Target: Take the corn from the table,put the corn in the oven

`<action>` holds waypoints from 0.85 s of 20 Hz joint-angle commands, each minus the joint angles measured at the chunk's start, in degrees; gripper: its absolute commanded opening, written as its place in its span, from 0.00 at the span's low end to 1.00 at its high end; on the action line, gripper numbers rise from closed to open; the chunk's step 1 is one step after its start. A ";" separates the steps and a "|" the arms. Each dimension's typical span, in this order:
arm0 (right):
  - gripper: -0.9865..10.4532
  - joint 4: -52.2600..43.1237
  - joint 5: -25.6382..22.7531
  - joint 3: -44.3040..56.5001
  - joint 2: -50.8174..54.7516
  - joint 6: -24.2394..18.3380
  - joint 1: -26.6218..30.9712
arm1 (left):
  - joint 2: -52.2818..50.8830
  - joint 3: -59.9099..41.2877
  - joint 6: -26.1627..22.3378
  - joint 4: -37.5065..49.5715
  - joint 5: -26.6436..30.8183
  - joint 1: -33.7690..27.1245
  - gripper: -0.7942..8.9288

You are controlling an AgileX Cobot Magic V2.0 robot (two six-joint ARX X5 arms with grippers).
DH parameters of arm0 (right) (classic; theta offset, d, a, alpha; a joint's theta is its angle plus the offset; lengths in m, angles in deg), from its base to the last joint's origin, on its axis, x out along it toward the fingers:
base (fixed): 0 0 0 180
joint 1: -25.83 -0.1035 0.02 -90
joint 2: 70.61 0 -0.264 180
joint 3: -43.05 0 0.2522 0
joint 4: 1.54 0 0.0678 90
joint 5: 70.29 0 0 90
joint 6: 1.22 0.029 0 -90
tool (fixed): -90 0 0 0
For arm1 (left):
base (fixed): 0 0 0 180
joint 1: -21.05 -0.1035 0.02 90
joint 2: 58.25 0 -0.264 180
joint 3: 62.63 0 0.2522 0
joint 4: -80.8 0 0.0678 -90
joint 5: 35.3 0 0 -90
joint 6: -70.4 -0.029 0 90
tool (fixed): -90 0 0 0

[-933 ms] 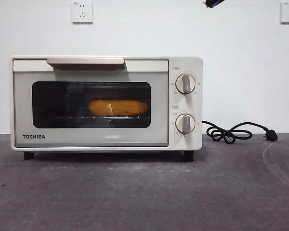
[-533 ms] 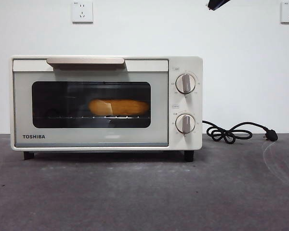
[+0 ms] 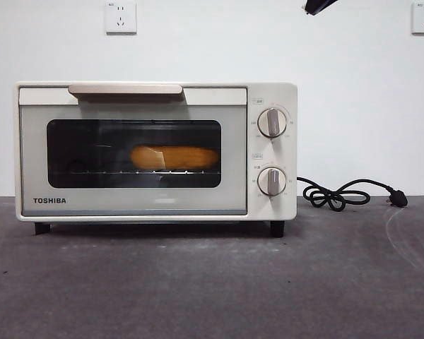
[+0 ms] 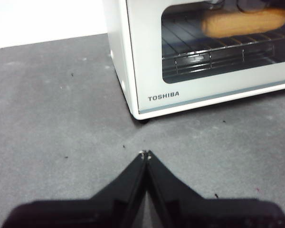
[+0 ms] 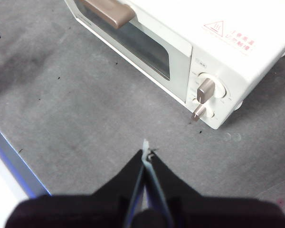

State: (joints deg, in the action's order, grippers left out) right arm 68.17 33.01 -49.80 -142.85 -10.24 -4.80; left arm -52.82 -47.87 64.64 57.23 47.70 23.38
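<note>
The corn (image 3: 175, 157) lies on the wire rack inside the cream-white oven (image 3: 155, 151), seen through the shut dark glass door; the left wrist view shows the corn (image 4: 246, 22) behind the glass too. My left gripper (image 4: 146, 154) is shut and empty, low over the table (image 3: 212, 282) near the oven's front left corner. My right gripper (image 5: 146, 153) is shut and empty, high above the table in front of the oven (image 5: 180, 38) near its knobs. A black arm tip (image 3: 316, 6) shows at the top edge of the front view.
The oven's black cord and plug (image 3: 350, 193) lie on the table to the right of the oven. Two wall sockets (image 3: 121, 17) sit on the white wall behind. The table's blue front edge (image 5: 12, 161) shows in the right wrist view.
The black arm tip at the top of the front view shifted slightly to the right. The oven and corn have not moved.
</note>
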 commanded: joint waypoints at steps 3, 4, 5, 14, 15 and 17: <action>0.09 -1.75 -1.33 -0.13 0.04 -2.08 1.33 | 1.03 -0.37 -0.72 0.44 -0.04 0.13 0.08; 0.09 -4.22 -1.33 -0.09 0.22 -3.80 2.32 | 1.40 -0.37 -0.72 0.42 -0.04 0.13 0.08; 0.09 -7.43 -1.33 0.04 0.55 -4.85 3.21 | 1.64 -0.37 -0.70 0.42 -0.04 0.13 0.08; 0.09 -26.34 7.50 10.21 12.66 -1.44 23.10 | 4.57 -0.37 -0.70 0.42 -0.04 0.13 0.08; 0.09 -26.53 8.22 13.40 15.15 -1.44 25.77 | 4.83 -0.37 -0.70 0.42 -0.04 0.13 0.08; 0.09 -29.18 9.90 22.93 22.40 -0.96 31.47 | 5.38 -0.37 -0.70 0.42 -0.04 0.13 0.08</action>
State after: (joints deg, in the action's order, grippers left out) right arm 39.32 42.49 -28.84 -121.50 -12.01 26.32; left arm -47.44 -47.87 64.40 57.23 47.70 23.38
